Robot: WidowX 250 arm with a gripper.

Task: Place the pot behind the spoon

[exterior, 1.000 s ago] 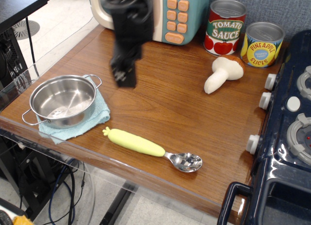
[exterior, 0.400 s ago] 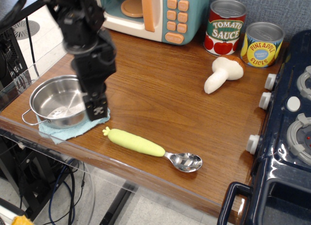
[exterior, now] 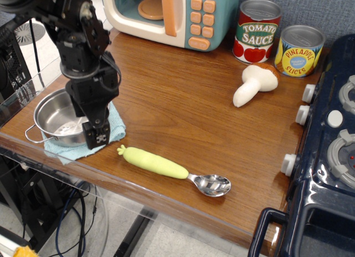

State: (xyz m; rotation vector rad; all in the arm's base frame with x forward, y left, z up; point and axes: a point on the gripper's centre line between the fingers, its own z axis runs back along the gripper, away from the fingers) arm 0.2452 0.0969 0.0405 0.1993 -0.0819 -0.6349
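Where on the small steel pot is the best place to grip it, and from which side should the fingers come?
Grip the pot's rim on the near-right side, coming from above. The pot sits upright and open on the blue cloth, so one finger can go inside the thin wall and one outside. The gripper already hangs there. The wire handles look too thin for a sure hold.

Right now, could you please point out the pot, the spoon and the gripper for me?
pot (exterior: 55, 119): the one camera view, on the bare inner floor left of the arm.
spoon (exterior: 158, 164): same view, on the middle of the yellow-green handle.
gripper (exterior: 95, 139): same view, at its tip over the pot's right rim.
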